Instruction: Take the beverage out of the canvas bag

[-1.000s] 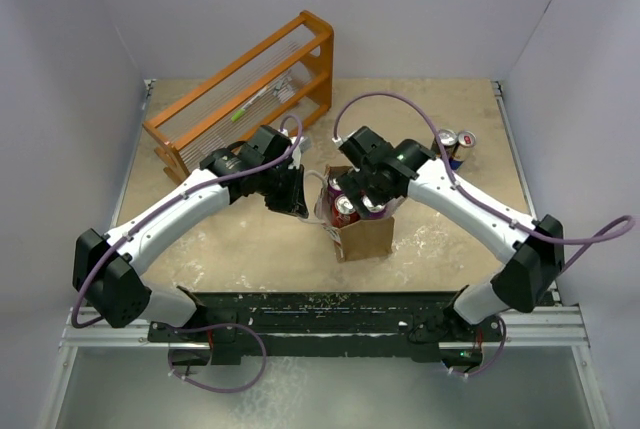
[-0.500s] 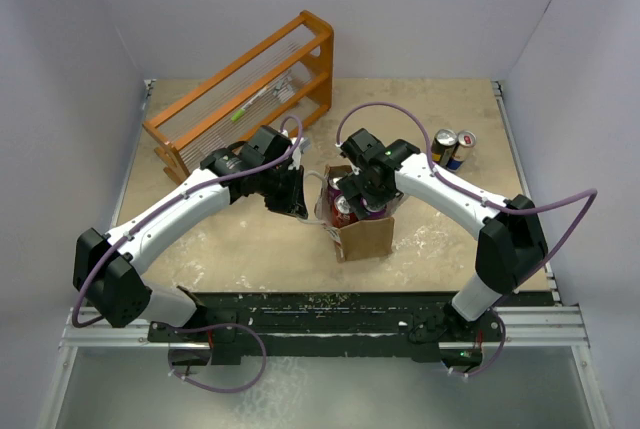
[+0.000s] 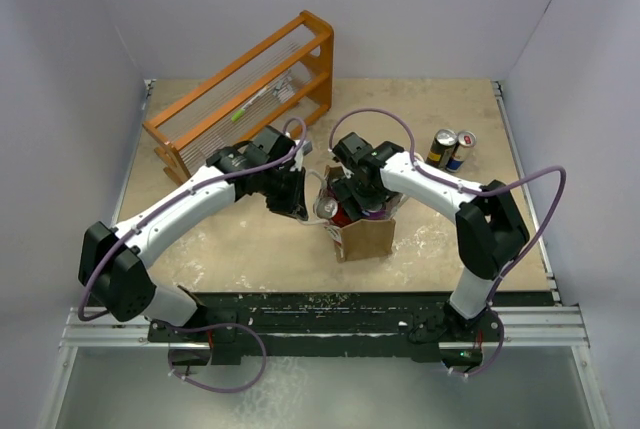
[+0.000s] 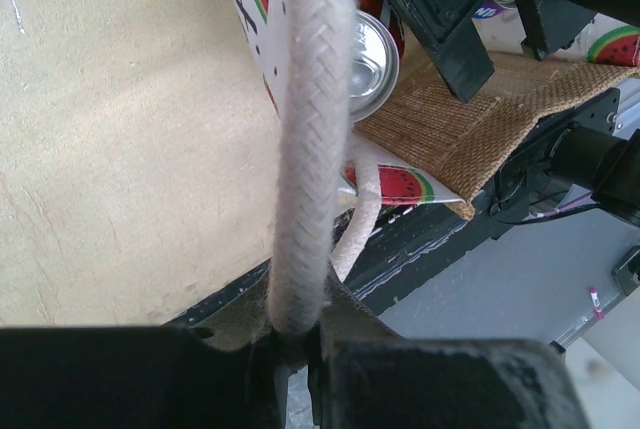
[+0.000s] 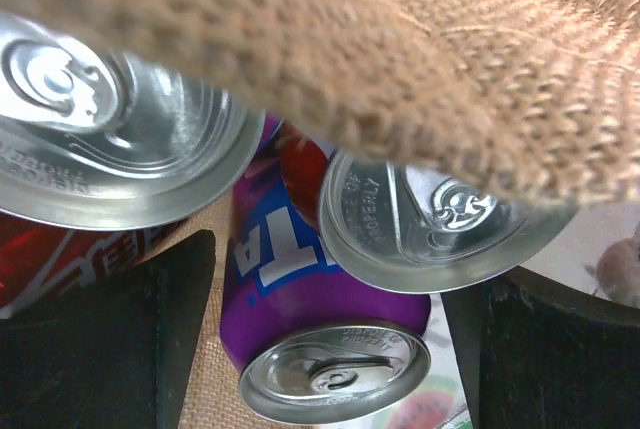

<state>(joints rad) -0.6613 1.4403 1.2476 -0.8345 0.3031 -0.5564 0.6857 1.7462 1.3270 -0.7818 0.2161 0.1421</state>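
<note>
The canvas bag (image 3: 366, 237) stands upright at mid-table, tan with a white watermelon-print panel (image 4: 392, 180). Several beverage cans sit inside it. My left gripper (image 3: 297, 201) is just left of the bag, shut (image 4: 295, 344) on a white rope handle (image 4: 312, 139) that it holds taut. My right gripper (image 3: 352, 199) reaches down into the bag's mouth and is open (image 5: 330, 339). Its fingers (image 5: 150, 339) straddle a purple can (image 5: 300, 299). A red can (image 5: 90, 149) and another silver can top (image 5: 440, 219) crowd above it, under the burlap rim (image 5: 420, 59).
An orange wooden rack (image 3: 245, 94) stands at the back left. Two loose cans (image 3: 452, 147) stand at the back right. The table's dark front edge (image 3: 350, 301) runs just in front of the bag.
My right gripper has moved left and down into the bag's mouth, onto the cans, and its elbow has swung in. The left gripper keeps its hold on the handle.
</note>
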